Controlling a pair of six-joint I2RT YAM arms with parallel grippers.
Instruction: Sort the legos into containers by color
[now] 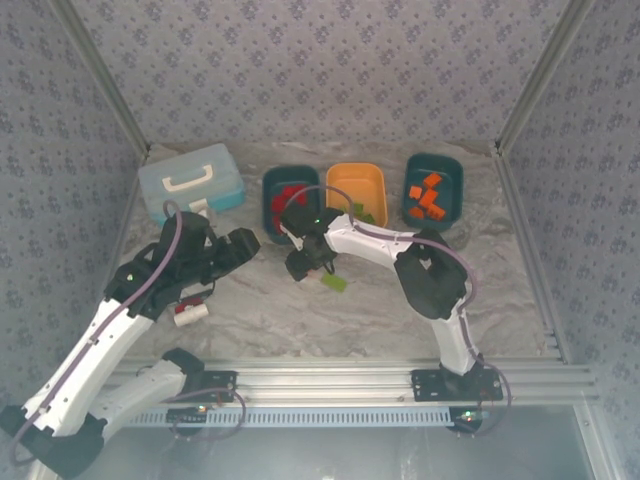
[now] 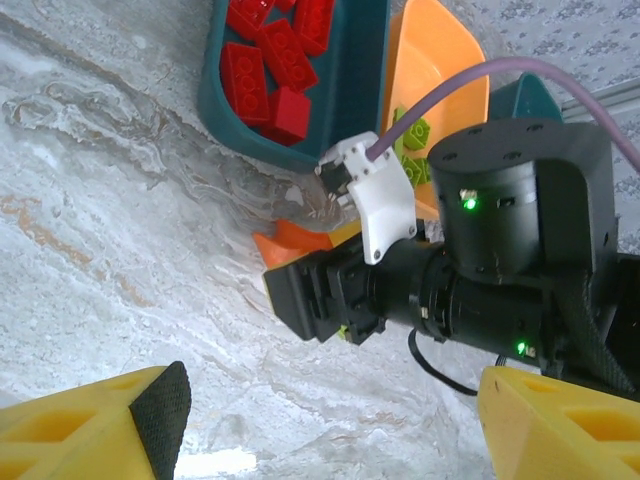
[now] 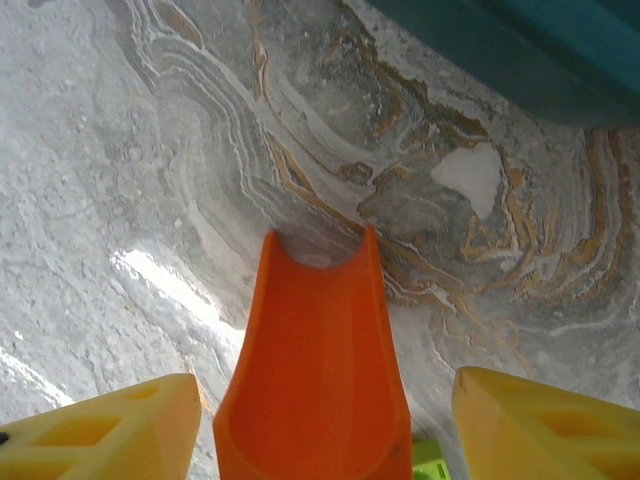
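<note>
Sorting stands partway: glossy red legos (image 1: 290,197) fill the left teal tub (image 1: 269,180), green legos (image 1: 366,214) the orange tub (image 1: 356,170), orange legos (image 1: 426,197) the right teal tub (image 1: 455,172), upper centre of the top view. A lime brick (image 1: 335,283) lies mid-frame on the table (image 1: 260,310). Left gripper (image 2: 330,400): jaws apart, empty. Right gripper (image 3: 325,385): jaws apart, lime brick beside one finger, contact unclear.

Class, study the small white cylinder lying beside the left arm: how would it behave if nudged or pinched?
The white cylinder lies on its side on the table, so a nudge would probably roll it. It looks small and rigid, so likely light. Its round body might slip from a two-finger pinch.
</note>
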